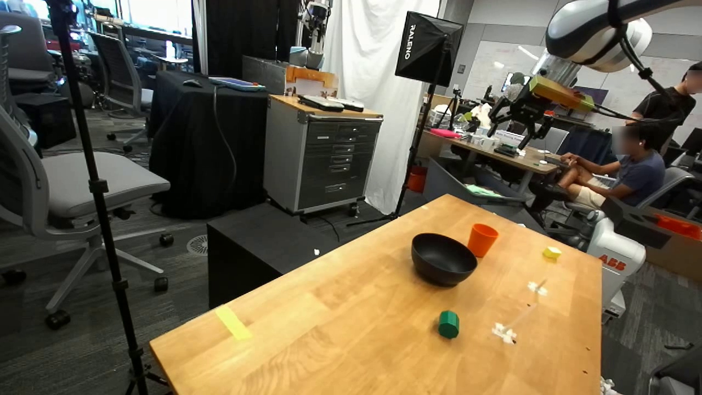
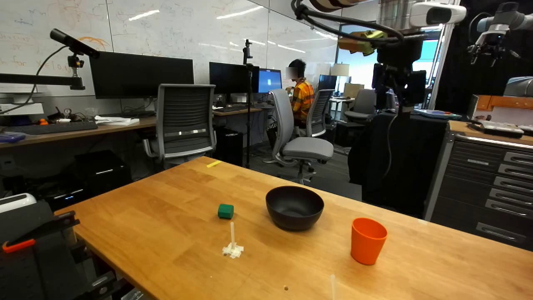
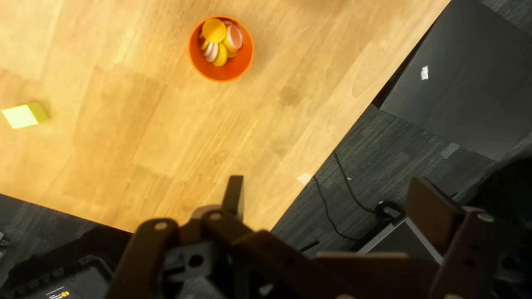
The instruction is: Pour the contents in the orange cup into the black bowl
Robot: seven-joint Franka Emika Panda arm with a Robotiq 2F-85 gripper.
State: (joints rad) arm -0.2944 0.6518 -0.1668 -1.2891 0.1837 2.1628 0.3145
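gripper hung high, spread wide | cup stood upright below it, well clear | contents, yellow and pink discs, lay in cup | bowl sat below too, farther from gripper than cup | green block lay beyond bowl

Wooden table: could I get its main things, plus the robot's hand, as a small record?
Surface: wooden table
Orange cup: upright, holding yellow and pink discs
Black bowl: upright, apart from the cup
Faceted green block: apart from the bowl
Yellow block: nearer the cup than the bowl
Gripper: open, up in the air, holding nothing
Pouring: not yet done
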